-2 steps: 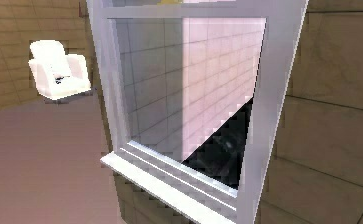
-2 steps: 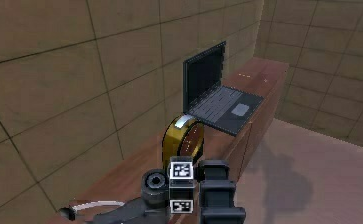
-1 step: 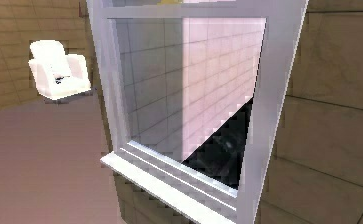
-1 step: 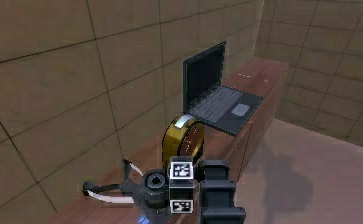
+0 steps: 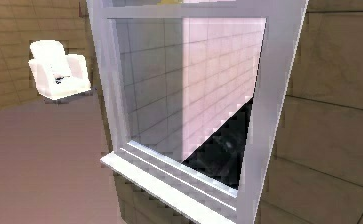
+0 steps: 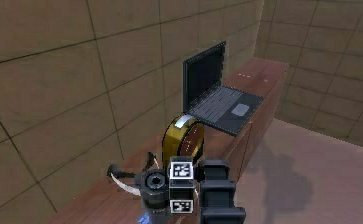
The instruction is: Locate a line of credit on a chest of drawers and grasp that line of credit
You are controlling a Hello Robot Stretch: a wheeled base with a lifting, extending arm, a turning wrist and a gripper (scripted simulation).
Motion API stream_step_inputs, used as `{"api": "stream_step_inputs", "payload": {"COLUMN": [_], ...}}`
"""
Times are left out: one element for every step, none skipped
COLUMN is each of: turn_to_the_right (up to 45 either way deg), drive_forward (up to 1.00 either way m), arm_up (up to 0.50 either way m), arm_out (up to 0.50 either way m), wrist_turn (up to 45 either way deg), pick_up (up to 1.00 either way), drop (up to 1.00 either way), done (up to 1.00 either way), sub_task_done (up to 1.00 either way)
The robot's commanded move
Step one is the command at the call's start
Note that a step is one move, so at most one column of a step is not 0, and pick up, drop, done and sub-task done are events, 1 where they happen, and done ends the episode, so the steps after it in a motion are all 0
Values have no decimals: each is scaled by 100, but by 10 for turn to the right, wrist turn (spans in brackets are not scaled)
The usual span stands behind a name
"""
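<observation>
End effector (image 6: 122,180) at dresser (image 6: 265,76); laptop (image 6: 215,92) on top

You had one white armchair (image 5: 57,68) and one white-framed window (image 5: 189,100) ahead of you in the forward view. In the arm side view you could count one long wooden cabinet (image 6: 268,78), one open laptop (image 6: 217,92), one round yellow-rimmed object (image 6: 181,135), and two small white squares (image 6: 182,171) with black marks on one dark arm (image 6: 221,196).
</observation>
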Motion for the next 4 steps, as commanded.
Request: {"api": "stream_step_inputs", "payload": {"turn_to_the_right": [0,0,0,0], "drive_forward": [0,0,0,0], "arm_up": [-30,0,10,0], "arm_out": [0,0,0,0], "wrist_turn": [0,0,0,0], "pick_up": [0,100,0,0], "drop": [0,0,0,0], "done": [0,0,0,100], "sub_task_done": [0,0,0,0]}}
